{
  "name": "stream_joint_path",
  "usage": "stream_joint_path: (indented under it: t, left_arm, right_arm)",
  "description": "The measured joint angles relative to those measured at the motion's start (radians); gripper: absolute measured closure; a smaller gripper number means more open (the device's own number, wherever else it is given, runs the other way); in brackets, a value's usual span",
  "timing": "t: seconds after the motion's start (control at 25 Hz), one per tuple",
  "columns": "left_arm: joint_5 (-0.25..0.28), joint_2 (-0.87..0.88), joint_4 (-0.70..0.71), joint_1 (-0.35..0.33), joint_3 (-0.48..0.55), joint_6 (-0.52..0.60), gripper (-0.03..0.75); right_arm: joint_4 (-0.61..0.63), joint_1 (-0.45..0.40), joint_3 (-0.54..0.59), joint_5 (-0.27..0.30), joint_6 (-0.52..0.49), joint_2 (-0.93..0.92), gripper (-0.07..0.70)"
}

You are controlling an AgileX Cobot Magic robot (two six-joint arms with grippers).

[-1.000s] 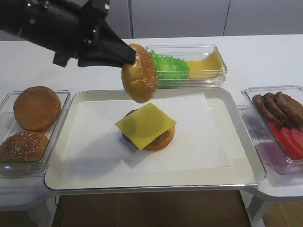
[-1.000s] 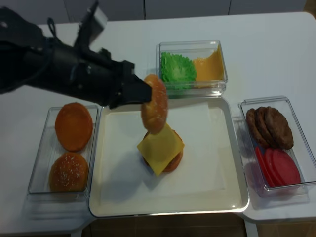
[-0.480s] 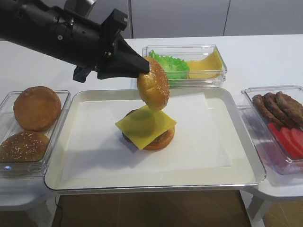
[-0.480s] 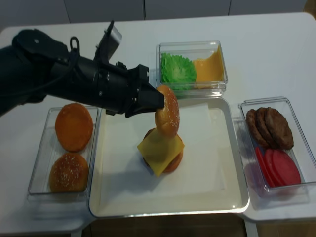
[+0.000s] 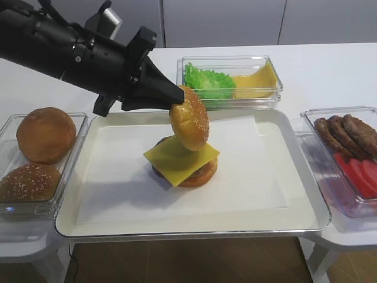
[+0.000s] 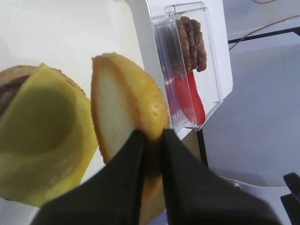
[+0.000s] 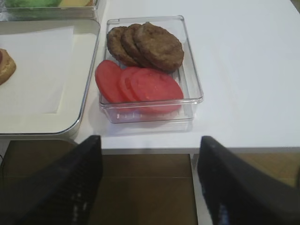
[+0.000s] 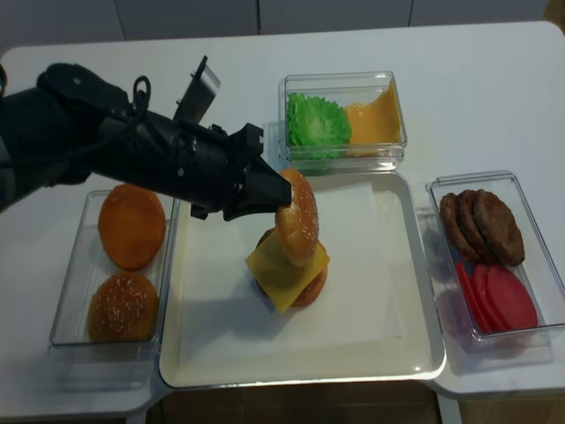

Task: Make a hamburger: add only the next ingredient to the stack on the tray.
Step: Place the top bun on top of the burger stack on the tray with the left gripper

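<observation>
White table (image 5: pixel 330 71) | left end effector (image 5: pixel 171 100) pinching seeded bun top (image 5: pixel 189 118) edge-on, over stack (image 5: pixel 182 162) | right end effector (image 7: pixel 147 183) spread

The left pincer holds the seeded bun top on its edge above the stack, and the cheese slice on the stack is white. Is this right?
Not fully. The cheese slice is yellow, not white, as the exterior high view shows. The rest stands: the left pincer holds the seeded bun top on its edge above the stack.

bun top (image 5: pixel 189 118): glossy, seeded | cheese (image 5: pixel 180 158): smooth, matt | tray (image 5: pixel 306 194): shiny rim, paper liner | boxes (image 7: pixel 190 75): clear plastic
</observation>
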Motion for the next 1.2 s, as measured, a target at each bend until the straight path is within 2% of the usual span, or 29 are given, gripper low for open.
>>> stream_joint_path:
  t: [0.24,0.44,0.76,1.2]
  left_arm:
    - [0.054,0.046,-0.035,0.006,0.000,0.001,0.649]
    - [0.052,0.056,-0.036,0.009,0.000,0.018,0.650]
    - [0.076,0.056,-0.034,0.050,0.000,0.020,0.650]
    - [0.083,0.056,-0.036,0.050,0.000,0.020,0.650]
  right_arm:
    - [0.000,0.000,0.000,0.000,0.002,0.000,0.132]
    - [0.000,0.000,0.000,0.000,0.002,0.000,0.133]
    - [0.000,0.000,0.000,0.000,0.002,0.000,0.133]
    - [0.000,0.000,0.000,0.000,0.002,0.000,0.132]
